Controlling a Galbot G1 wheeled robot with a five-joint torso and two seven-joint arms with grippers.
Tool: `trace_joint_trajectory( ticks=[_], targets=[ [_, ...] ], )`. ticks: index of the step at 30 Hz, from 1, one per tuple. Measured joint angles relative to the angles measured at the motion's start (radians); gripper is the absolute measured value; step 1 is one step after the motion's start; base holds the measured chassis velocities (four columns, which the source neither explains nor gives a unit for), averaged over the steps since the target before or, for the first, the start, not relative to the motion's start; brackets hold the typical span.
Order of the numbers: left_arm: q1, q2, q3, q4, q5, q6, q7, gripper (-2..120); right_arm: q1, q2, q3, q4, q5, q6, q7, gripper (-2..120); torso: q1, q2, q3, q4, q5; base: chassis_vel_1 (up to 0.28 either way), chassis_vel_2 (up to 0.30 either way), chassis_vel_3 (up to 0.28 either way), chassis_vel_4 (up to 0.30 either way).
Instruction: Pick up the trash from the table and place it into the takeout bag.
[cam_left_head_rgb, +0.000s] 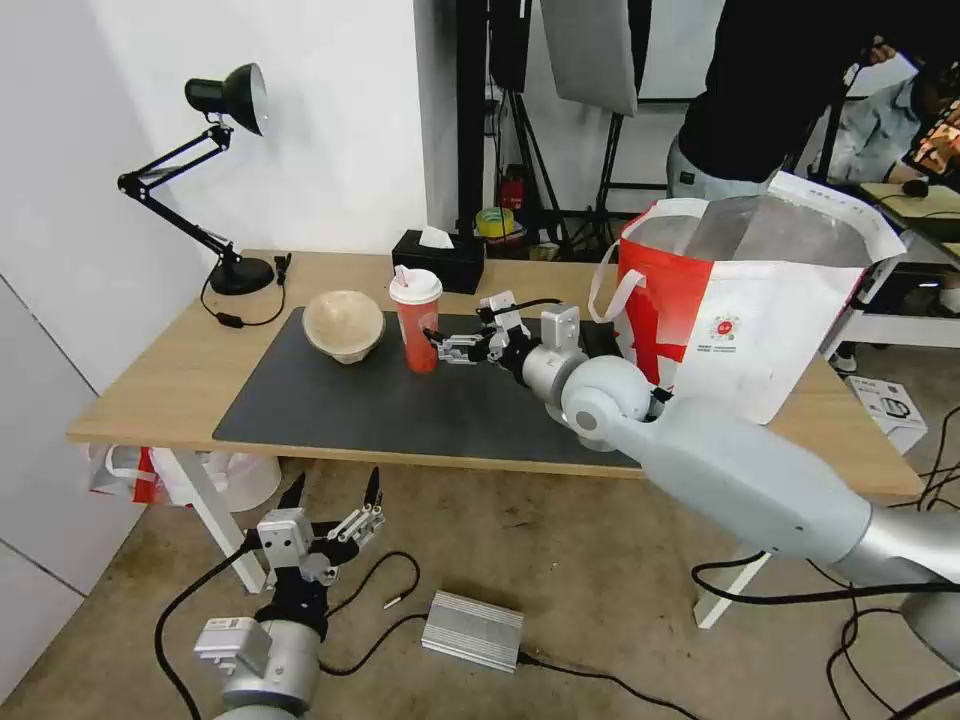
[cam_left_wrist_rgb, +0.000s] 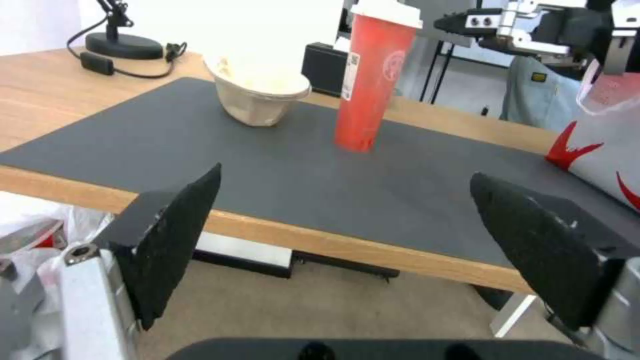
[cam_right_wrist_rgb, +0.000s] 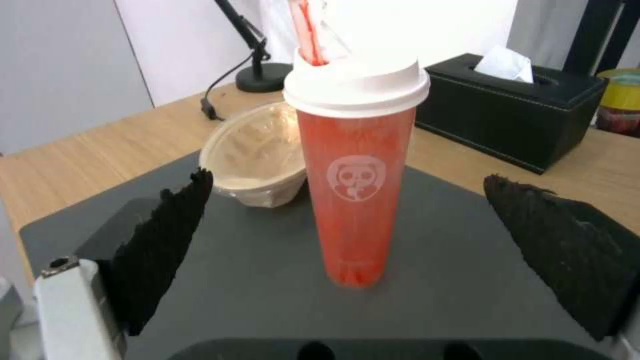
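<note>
The tall red cup (cam_left_head_rgb: 415, 320) stands upright on the desk's (cam_left_head_rgb: 150, 385) dark mat (cam_left_head_rgb: 400, 400), beside the beige pulp bowl (cam_left_head_rgb: 344, 325). Your right gripper (cam_left_head_rgb: 440, 348) waits just short of it, fingers spread wide. Judge it top-heavy, smooth-walled, easily crushed: take it mid-body, gently. Your left gripper (cam_left_head_rgb: 335, 495) idles below the desk's edge, fingers apart.

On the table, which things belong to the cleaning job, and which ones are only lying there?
For the job:
- red cup with white lid, standing on the grey mat
- beige bowl, beside the cup
- white-and-red bag, standing open
- right gripper, jaws open, close by the cup

Just lying about:
- black lamp
- black tissue box
- left gripper, low before the table, open
</note>
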Motion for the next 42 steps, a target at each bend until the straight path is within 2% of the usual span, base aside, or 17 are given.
trace_joint_trajectory(
  ticks=[42],
  targets=[
    [0.011, -0.003, 0.006, 0.000, 0.019, -0.026, 0.004, 100, 0.049, 0.106, -0.014, -0.188, -0.025, 0.000, -0.100, 100, 0.000, 0.000, 0.000, 0.0000, 0.0000, 0.000, 0.000, 0.000, 0.000]
  ],
)
